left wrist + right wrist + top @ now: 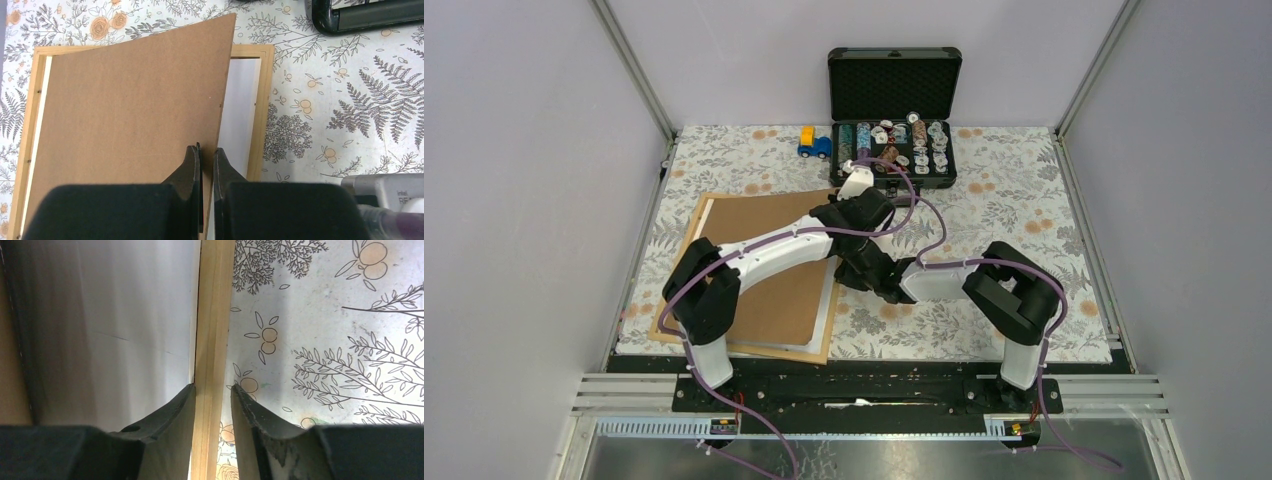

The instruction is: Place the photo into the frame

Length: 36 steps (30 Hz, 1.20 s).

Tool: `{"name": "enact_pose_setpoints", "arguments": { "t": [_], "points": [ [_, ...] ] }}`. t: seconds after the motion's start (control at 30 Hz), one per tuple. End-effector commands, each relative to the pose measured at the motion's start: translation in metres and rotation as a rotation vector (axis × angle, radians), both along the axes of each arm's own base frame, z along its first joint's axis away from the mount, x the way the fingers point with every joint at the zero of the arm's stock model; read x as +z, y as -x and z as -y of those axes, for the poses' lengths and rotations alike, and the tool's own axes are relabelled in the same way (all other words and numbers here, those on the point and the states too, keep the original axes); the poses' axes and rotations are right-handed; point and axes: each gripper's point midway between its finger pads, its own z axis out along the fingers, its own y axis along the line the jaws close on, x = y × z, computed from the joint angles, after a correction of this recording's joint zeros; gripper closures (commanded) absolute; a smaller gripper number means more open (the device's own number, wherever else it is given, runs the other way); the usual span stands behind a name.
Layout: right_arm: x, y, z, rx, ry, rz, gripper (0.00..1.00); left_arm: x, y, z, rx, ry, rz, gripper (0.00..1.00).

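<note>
The frame of light wood lies flat on the left of the floral cloth. A brown backing board rests askew on it. My left gripper is shut on the board's right edge and holds that side lifted; the board slants over the frame. Under it a plain white sheet fills the opening; no printed scene shows. My right gripper is open and straddles the frame's right rail. One finger is on the white sheet, the other over the cloth.
An open black case of poker chips stands at the back centre, also in the left wrist view. A blue and yellow toy truck sits to its left. The two arms cross near the frame's right side. Enclosure walls stand all round.
</note>
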Motion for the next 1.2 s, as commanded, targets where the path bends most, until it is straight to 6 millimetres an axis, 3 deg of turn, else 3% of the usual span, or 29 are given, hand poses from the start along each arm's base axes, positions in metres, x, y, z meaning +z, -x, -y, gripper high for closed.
{"name": "enact_pose_setpoints", "arguments": {
  "t": [0.0, 0.13, 0.27, 0.33, 0.47, 0.63, 0.9, 1.03, 1.17],
  "points": [
    [0.008, 0.0, 0.011, 0.044, 0.038, 0.015, 0.59, 0.018, 0.0, 0.04, -0.024, 0.201, 0.077, 1.0],
    [0.022, -0.003, 0.011, 0.079, -0.084, 0.024, 0.59, 0.02, 0.0, 0.034, -0.017, 0.188, 0.087, 1.0],
    [0.034, -0.003, 0.005, 0.168, -0.197, -0.001, 0.44, 0.021, 0.001, 0.033, -0.02, 0.183, 0.088, 1.0],
    [0.033, -0.006, 0.009, 0.177, -0.237, -0.026, 0.38, 0.023, 0.002, 0.032, -0.023, 0.183, 0.09, 1.0],
    [0.027, -0.014, 0.016, 0.147, -0.276, -0.106, 0.36, 0.026, 0.002, 0.03, -0.02, 0.183, 0.1, 1.0],
    [0.019, -0.011, 0.0, 0.217, -0.242, -0.281, 0.36, 0.032, 0.0, 0.025, -0.013, 0.171, 0.11, 1.0],
    [-0.008, 0.016, 0.004, 0.329, -0.196, -0.568, 0.32, 0.051, -0.004, 0.01, 0.009, 0.17, 0.151, 1.0],
    [-0.005, 0.01, 0.002, 0.382, -0.133, -0.581, 0.29, 0.052, -0.005, 0.01, 0.004, 0.171, 0.153, 1.0],
    [-0.013, 0.019, 0.009, 0.434, -0.048, -0.678, 0.27, 0.053, -0.006, 0.006, 0.01, 0.168, 0.156, 1.0]
  ]
}}
